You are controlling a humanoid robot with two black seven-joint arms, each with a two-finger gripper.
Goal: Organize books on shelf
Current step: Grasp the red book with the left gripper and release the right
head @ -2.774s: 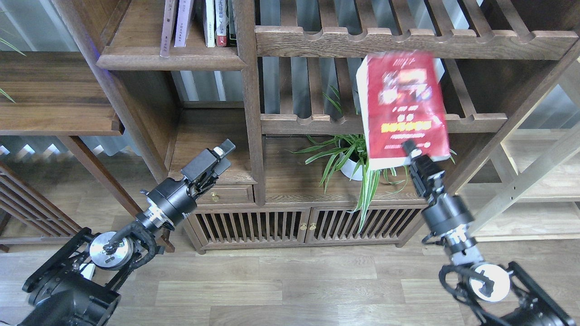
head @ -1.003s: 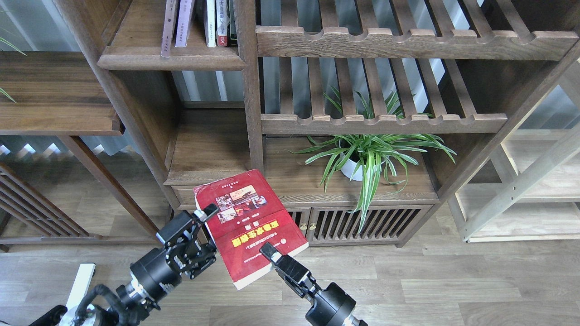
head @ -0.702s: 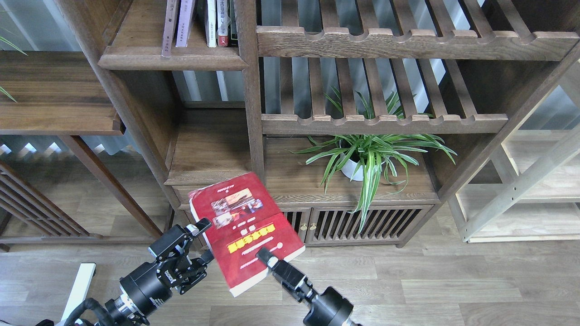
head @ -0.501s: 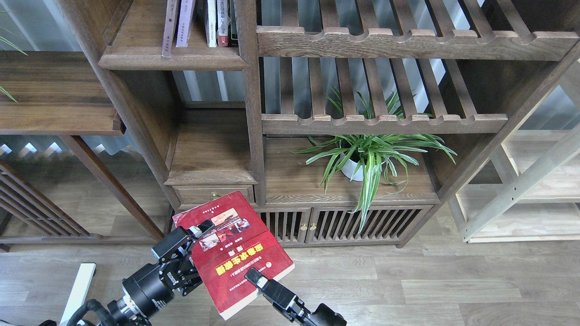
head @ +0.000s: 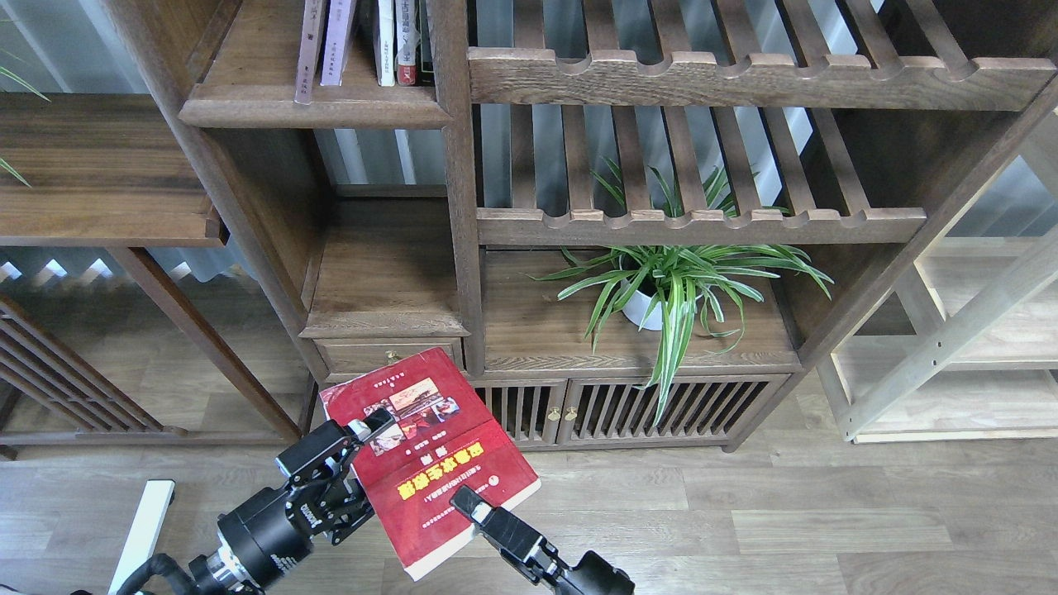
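Note:
The red book [head: 430,459], with a yellow title band and photos, lies face up and tilted low in the view, in front of the cabinet. My left gripper [head: 364,442] is mostly open at its left edge, one finger over the cover. The near edge is in my right gripper [head: 464,500], which is shut. The shelf [head: 314,111] is the solid dark board at top left. On it stand a leaning brownish-mauve book [head: 309,49] and a lavender book [head: 337,41], with thin white, red and dark volumes [head: 402,41] to their right.
Slatted racks with scalloped rails [head: 702,78] fill the upper right. A potted spider plant [head: 661,289] stands on the low cabinet top [head: 562,347]. A small drawer [head: 388,355] is just behind the book. Pale wood shelving [head: 950,347] stands at right.
The right gripper brought the red book from high on the right down to the lower left. The left gripper closed partway at its edge. Over the last second both hardly moved.

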